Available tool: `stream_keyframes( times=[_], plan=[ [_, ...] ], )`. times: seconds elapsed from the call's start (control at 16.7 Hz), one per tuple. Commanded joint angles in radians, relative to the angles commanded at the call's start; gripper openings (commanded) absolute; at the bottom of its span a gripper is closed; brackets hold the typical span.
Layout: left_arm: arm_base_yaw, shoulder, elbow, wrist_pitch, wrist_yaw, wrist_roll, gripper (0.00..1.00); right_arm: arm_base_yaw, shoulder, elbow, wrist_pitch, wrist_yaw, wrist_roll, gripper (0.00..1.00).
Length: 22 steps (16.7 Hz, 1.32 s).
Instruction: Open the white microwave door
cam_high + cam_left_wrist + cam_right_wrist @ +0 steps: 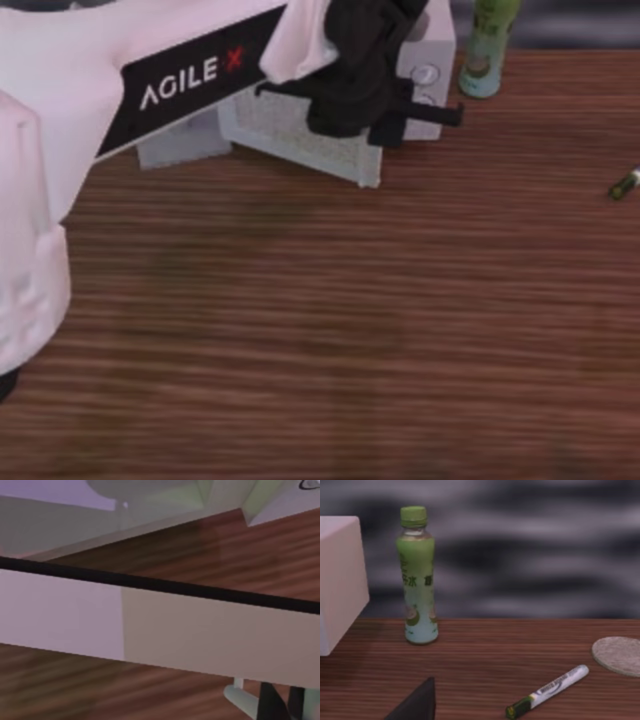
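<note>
Reaching across from the left, left arm (150, 90) spans the far left of the table (350, 330), white shell with black AGILEX strip. Left gripper (365, 95) black, hanging over the far centre, right above the microwave (437, 35) and the right end of the door (300, 135). Cannot tell whether wide, narrow or holding anything: seen from above as one dark mass with black bars sticking out to left and right.

Microwave at the far edge, centre of the table, mostly hidden under arm and gripper. Knobs (426, 73) on the panel at its right end, just right of the gripper. Door with grey mesh window standing ajar, angled off the front: right end swung nearer, left end farther back. Pale box part of the microwave showing left of the door under the arm.

Left wrist view: very close on a flat white panel with a dark strip along its edge, wood beyond; cannot tell which part.

Bottle (488, 50), green, upright, just right of the microwave, apart from it. Marker (625, 183) lying flat near the right edge, well apart from the bottle. Round grey pad (617, 655) flat on the table in the right wrist view, near the marker.

Right gripper (417, 705): only a dark tip in its own wrist view, off the top view, away from the microwave; cannot tell its state.
</note>
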<state>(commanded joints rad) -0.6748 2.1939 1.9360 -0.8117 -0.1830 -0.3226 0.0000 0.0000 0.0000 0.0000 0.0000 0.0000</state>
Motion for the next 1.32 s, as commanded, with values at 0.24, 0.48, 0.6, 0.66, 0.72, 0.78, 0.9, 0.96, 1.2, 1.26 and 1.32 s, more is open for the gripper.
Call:
stream_keyframes(
  times=[0.24,0.48,0.6,0.66,0.72,0.78,0.9,0.96,1.2,1.26,1.32],
  plan=[
    [0.0,0.0,0.0,0.0,0.0,0.0,0.0,0.0,0.0,0.0,0.0,0.0,0.0,1.0],
    [0.0,0.0,0.0,0.0,0.0,0.0,0.0,0.0,0.0,0.0,0.0,0.0,0.0,1.0],
    [0.0,0.0,0.0,0.0,0.0,0.0,0.0,0.0,0.0,0.0,0.0,0.0,0.0,1.0],
    [0.0,0.0,0.0,0.0,0.0,0.0,0.0,0.0,0.0,0.0,0.0,0.0,0.0,1.0],
    [0.0,0.0,0.0,0.0,0.0,0.0,0.0,0.0,0.0,0.0,0.0,0.0,0.0,1.0],
    [-0.007,0.003,-0.001,0.0,0.006,-0.004,0.0,0.0,0.0,0.0,0.0,0.0,0.0,1.0],
    [-0.005,-0.008,-0.016,0.009,0.011,0.008,0.0,0.0,0.0,0.0,0.0,0.0,0.0,1.0],
    [-0.001,-0.021,-0.034,0.019,0.018,0.022,0.0,0.0,0.0,0.0,0.0,0.0,0.0,1.0],
    [0.015,-0.083,-0.13,0.064,0.052,0.094,0.0,0.0,0.0,0.0,0.0,0.0,0.0,1.0],
    [0.018,-0.092,-0.146,0.071,0.058,0.106,0.0,0.0,0.0,0.0,0.0,0.0,0.0,1.0],
    [0.02,-0.097,-0.155,0.074,0.061,0.112,0.0,0.0,0.0,0.0,0.0,0.0,0.0,1.0]
  ],
)
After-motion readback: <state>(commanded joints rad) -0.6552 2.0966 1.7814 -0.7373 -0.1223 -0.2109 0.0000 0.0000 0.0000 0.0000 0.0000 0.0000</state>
